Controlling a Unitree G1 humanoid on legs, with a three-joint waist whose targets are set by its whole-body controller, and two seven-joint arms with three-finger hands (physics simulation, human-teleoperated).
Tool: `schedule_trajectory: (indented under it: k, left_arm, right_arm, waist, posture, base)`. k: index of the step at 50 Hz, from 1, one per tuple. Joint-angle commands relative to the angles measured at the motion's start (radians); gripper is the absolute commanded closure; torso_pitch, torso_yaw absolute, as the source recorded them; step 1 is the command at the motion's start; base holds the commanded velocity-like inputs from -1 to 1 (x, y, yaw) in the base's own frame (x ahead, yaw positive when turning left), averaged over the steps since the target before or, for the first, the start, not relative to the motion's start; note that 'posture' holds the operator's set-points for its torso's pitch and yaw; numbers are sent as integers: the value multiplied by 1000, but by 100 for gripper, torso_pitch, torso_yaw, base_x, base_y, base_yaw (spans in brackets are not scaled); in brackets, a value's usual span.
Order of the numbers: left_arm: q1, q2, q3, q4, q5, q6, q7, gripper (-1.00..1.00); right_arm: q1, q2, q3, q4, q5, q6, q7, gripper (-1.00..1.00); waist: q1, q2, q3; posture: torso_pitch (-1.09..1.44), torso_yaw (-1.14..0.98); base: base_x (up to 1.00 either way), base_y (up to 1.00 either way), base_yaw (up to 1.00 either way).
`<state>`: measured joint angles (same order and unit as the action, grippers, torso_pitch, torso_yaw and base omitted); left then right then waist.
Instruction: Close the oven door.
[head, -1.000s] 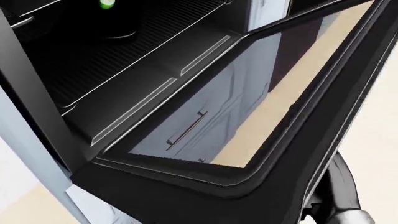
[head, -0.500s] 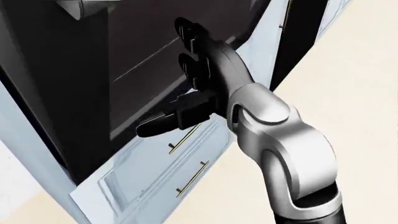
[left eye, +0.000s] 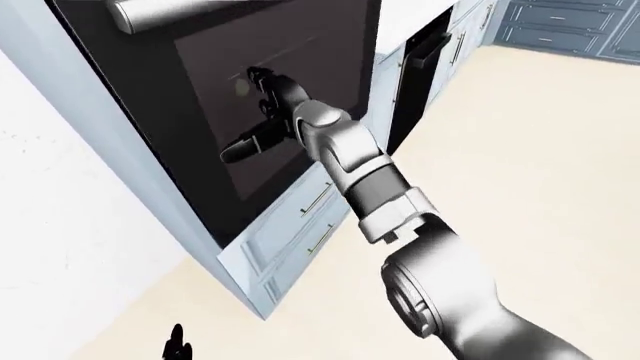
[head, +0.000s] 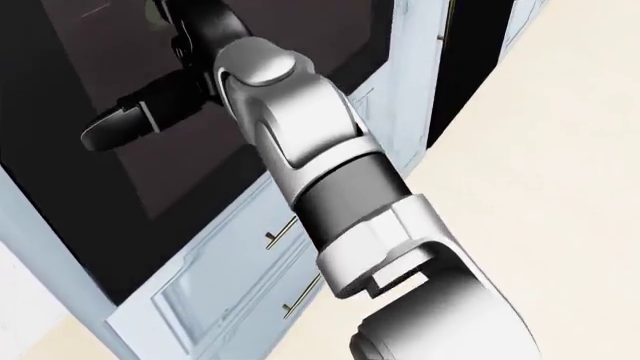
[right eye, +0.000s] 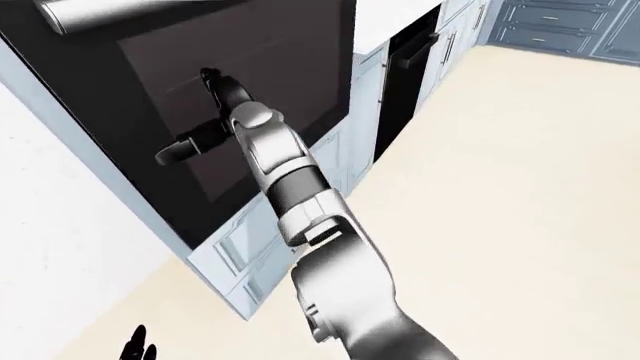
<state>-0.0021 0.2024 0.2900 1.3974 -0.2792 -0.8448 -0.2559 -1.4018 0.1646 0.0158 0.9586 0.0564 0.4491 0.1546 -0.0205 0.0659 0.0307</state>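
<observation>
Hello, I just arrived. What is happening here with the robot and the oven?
The robot is closing the oven door. Its right hand is stretched out with open fingers against the dark glass, pressing rather than gripping. The door looks upright and about flush with the oven front, so it seems closed or nearly so. The silver handle at the top is untouched. The left hand shows only at the bottom edge of the left-eye view, away from the oven.

Right hand (left eye: 262, 120) outstretched, fingers spread; left hand (left eye: 176, 346) hangs low.
</observation>
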Motion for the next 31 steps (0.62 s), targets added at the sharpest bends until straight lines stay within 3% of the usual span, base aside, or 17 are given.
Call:
schedule_trajectory:
  k: [1,14,31]
  left_arm:
    - [-5,14,6,-16,-8,-26,0,-100]
    - [-2,14,7,-16,-15,-26,-6,-100]
    - [-2,17,11,-16,-24,-25,-14,-100]
  right_arm:
    - [-50,11,-2,-25,-1,-49,-3,-100]
    - [-48,134,38,71,-73,-110,-1,-100]
    - [-122,229,13,198,-117,-171,-24,-100]
  waist:
    - [-1,10,-20]
    - [-1,21,-18]
    - [-3,31,-18]
  posture:
    - [0,0]
    - [0,0]
    - [0,0]
  base:
    - [0,0,0]
    - [0,0,0]
    - [0,0,0]
